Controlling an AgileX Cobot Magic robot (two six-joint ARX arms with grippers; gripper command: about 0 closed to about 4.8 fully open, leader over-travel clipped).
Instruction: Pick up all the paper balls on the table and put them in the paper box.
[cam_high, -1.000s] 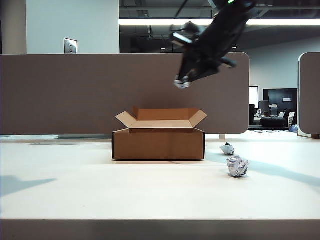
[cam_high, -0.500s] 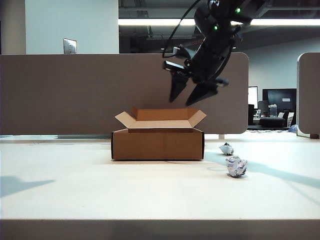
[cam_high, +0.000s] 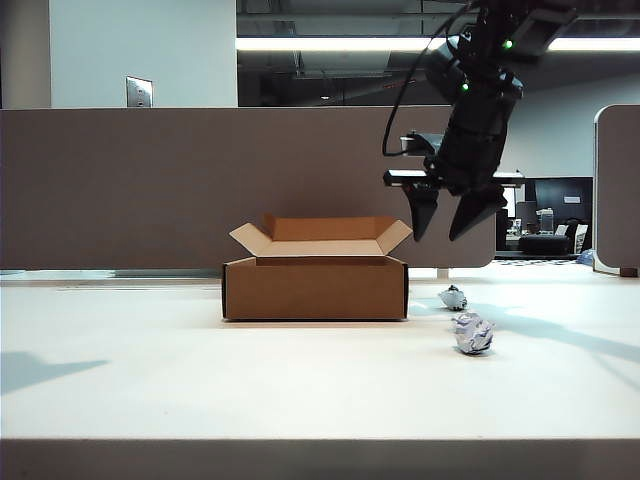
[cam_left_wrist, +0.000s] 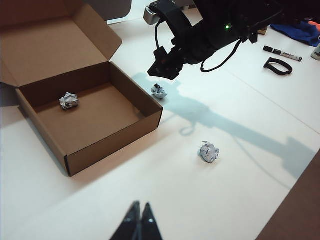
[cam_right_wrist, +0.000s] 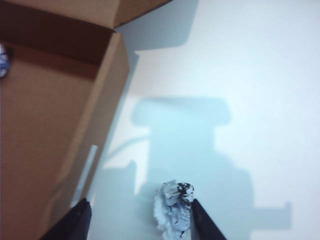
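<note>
**One ball boxed, two on the table**

Two paper balls show in the exterior view, both on the table (cam_high: 200, 380) to the right of the paper box (cam_high: 316, 288): the far ball (cam_high: 453, 297) lies near the box's right end, the near ball (cam_high: 472, 333) closer to the camera and a little further right. The box stands with its flaps spread. The right gripper (cam_high: 447, 228) hangs in the air above the far ball, just right of the box's right flap, pointing down, its two fingers spread apart with nothing between them.

From the left wrist view, a third paper ball (cam_left_wrist: 68, 100) lies inside the box (cam_left_wrist: 115, 137), on its floor near the back wall. The far ball (cam_left_wrist: 159, 90) sits on the table just beside the box's side wall, the near ball (cam_left_wrist: 208, 151) well apart from it. The right gripper (cam_left_wrist: 165, 65) hovers over the far ball. The left gripper (cam_left_wrist: 139, 225) is held high above the table, its fingertips pressed together on nothing. A marker (cam_left_wrist: 282, 53) and a black loop (cam_left_wrist: 277, 66) lie at the far side.

From the right wrist view, the right gripper (cam_right_wrist: 137, 219) is wide open over the far ball (cam_right_wrist: 173, 207), which lies between the fingers' lines, close to one fingertip (cam_right_wrist: 199, 215). The box wall (cam_right_wrist: 95, 130) runs alongside.
</note>
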